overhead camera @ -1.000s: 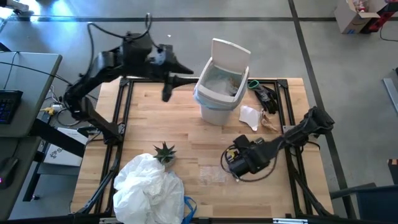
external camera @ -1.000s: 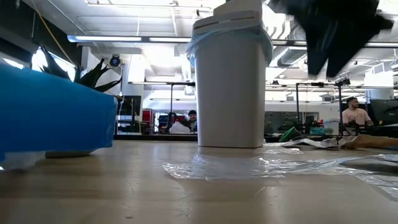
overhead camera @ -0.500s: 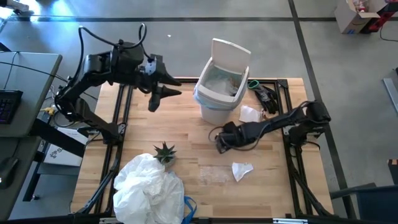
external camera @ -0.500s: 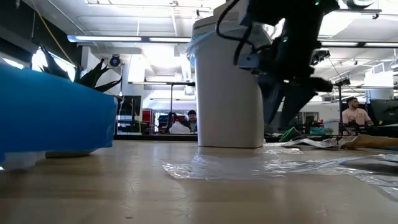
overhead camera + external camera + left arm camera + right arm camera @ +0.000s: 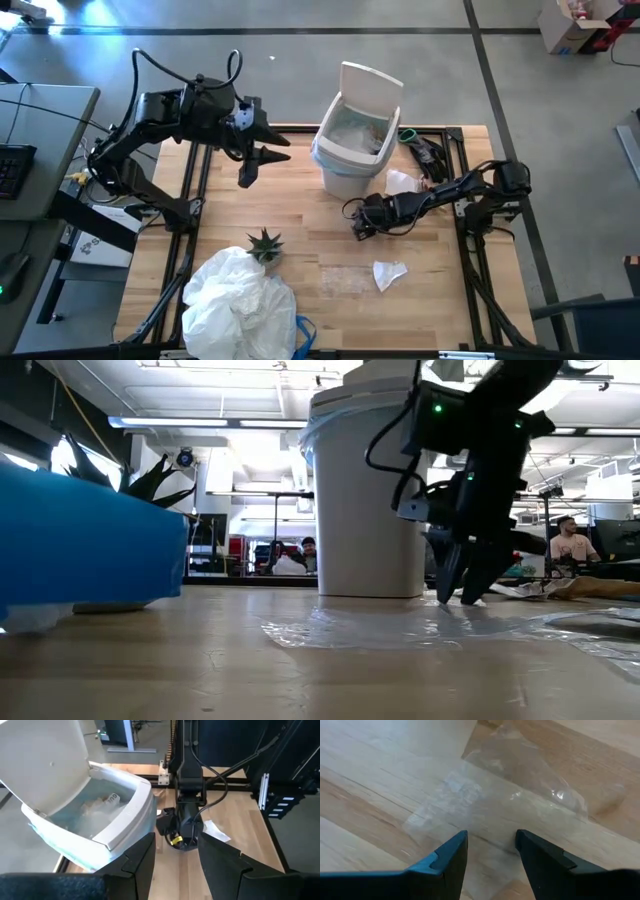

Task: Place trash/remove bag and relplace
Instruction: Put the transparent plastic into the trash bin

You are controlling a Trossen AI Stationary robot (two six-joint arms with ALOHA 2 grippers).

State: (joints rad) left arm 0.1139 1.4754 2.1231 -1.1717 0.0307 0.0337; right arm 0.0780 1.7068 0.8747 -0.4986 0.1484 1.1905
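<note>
Two parted R gripper [image 5: 490,851] fingers straddle clear wrapper [image 5: 515,795] (empty); L gripper [image 5: 262,160] apart, empty.

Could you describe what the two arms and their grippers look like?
Both arms are dark, jointed segments with black cables looping alongside. The left gripper has a pale patch on its wrist. The right gripper carries small green lights and a yellow tag near its wrist. The fingers are dark, tapered wedges.
</note>
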